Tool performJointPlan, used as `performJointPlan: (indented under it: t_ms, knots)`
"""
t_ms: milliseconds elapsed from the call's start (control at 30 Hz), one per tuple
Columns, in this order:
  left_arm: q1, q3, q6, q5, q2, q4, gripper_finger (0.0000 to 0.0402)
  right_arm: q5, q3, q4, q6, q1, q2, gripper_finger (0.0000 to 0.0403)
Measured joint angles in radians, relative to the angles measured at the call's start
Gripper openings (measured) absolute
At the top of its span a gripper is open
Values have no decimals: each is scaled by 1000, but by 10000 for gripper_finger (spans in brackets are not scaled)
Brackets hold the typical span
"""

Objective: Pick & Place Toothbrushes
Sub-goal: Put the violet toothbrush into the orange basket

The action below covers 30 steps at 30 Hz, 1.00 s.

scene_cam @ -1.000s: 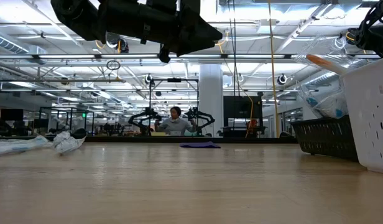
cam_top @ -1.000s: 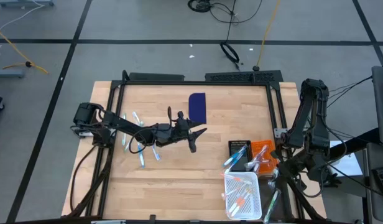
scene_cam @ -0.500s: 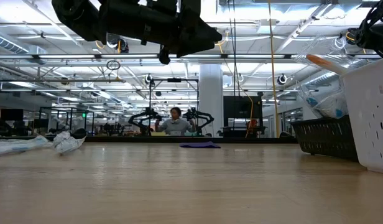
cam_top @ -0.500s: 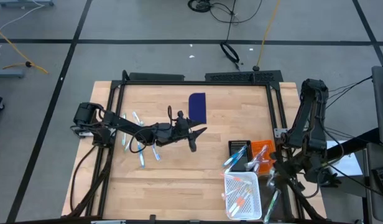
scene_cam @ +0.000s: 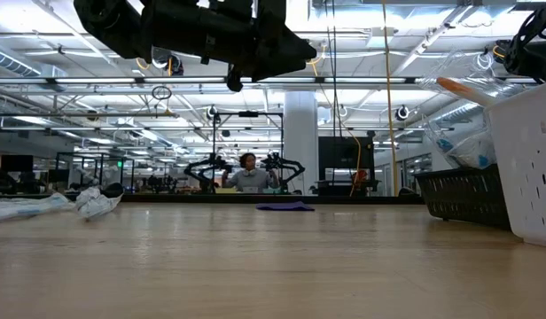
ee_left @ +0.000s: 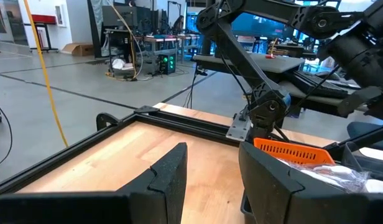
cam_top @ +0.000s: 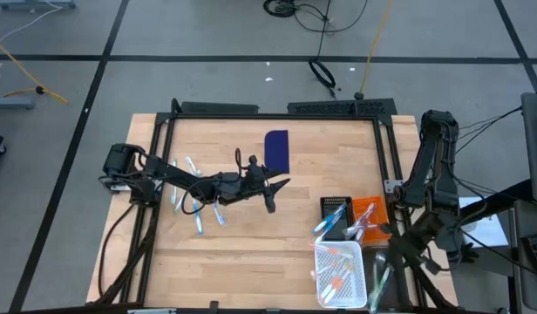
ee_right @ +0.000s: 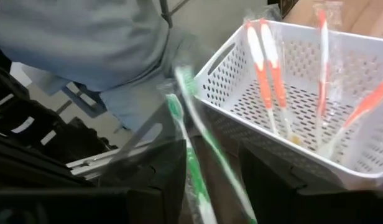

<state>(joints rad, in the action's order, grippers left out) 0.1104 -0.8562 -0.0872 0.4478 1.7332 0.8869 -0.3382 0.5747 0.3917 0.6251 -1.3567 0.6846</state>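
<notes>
Movement's all on the right: the right pincer [cam_top: 384, 272] has slid just past the white perforated plastic basket [ee_right: 341, 81], fingers apart around green wrapped toothbrushes [ee_right: 194, 165], so it missed. Left pincer [ee_left: 211, 180] hovers open mid-desk [cam_top: 251, 244].

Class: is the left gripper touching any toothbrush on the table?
Apart. The left wrist view shows the left gripper open with only bare table between its fingers; the high view shows the loose toothbrushes behind it.
</notes>
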Motion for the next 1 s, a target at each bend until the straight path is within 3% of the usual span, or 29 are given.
performJointPlan:
  t_ms: [133,300,533,633,767,1000]
  knots:
    - [-1,0,3,0,0,-1,147,-6,0,-1,-3,0,-1,128]
    - [-10,0,0,-1,0,-1,147,-86,0,-25,-74,3,-4,116]
    - [-10,0,-41,92,-32,-76,147,-394,0,-104,-225,10,-7,99]
    - [-10,0,-107,158,-98,-257,147,-466,0,-134,-290,51,-9,92]
    - [-12,0,-301,229,-209,-560,147,-473,0,-158,-344,168,-10,84]
    - [-28,0,-671,233,-418,-1070,147,-471,0,-167,-441,420,-36,79]
